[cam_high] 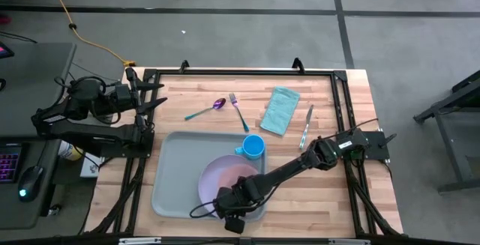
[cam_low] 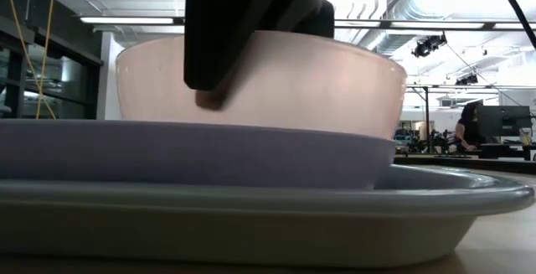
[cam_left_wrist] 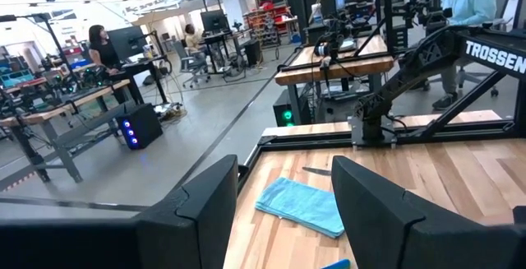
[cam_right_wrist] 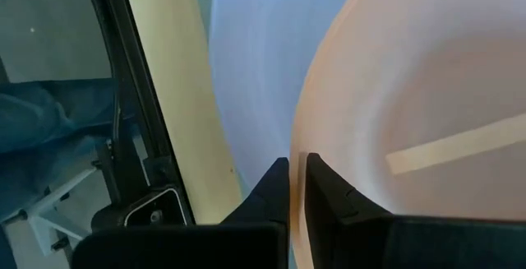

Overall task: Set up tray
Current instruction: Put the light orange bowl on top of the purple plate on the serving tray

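The tray (cam_high: 174, 171) looks like moulded plastic: stiff enough to keep its shape, light for its size, with a smooth, probably slippery surface, so my judgement is that the raised rim is the only sound place to take hold, a finger on each side of the lip, preferably along a long edge so the load does not tip. It is pale grey-green, rectangular with rounded corners, the largest item on the wooden table (cam_high: 330, 200), and it lies directly under the right gripper (cam_high: 229, 211). That gripper's fingers (cam_right_wrist: 278, 188) are pinched narrow on the near rim of a pale pink bowl (cam_high: 234, 177), one finger inside the wall and one outside, with the bowl standing on a round lavender plate (cam_low: 167, 152) that itself rests in the tray. Just beyond the fingers, past the bowl, a blue cup (cam_high: 253, 147) sits at the tray's far edge; farther off on bare wood lie a purple spoon (cam_high: 208, 109), a fork (cam_high: 238, 110), a folded teal cloth (cam_high: 280, 111) and a knife (cam_high: 307, 125). The left gripper (cam_high: 155, 95) waits well apart at the table's far left corner, its fingers (cam_left_wrist: 205, 211) partly open and holding nothing, the cloth visible ahead between them.
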{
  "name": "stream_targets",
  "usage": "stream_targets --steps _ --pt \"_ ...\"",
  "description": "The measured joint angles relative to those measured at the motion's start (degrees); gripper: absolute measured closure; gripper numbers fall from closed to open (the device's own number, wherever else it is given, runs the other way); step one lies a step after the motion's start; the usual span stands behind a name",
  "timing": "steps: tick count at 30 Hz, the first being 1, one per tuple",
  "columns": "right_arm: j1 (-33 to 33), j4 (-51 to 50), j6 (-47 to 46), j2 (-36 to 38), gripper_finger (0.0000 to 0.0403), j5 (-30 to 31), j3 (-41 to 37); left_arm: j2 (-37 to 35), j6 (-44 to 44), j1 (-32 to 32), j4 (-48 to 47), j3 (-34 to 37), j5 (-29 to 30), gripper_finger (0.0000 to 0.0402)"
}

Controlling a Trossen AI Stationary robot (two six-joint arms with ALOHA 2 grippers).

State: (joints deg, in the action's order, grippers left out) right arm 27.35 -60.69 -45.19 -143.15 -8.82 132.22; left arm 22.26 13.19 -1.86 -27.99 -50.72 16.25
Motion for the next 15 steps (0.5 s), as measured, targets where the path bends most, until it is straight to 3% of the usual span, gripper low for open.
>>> stream_targets --steps 15 --pt "1.36 -4.20 -0.57 0.02 0.0403 0.88 0.00 0.00 -0.05 0.00 0.00 0.00 -0.04 0.0174"
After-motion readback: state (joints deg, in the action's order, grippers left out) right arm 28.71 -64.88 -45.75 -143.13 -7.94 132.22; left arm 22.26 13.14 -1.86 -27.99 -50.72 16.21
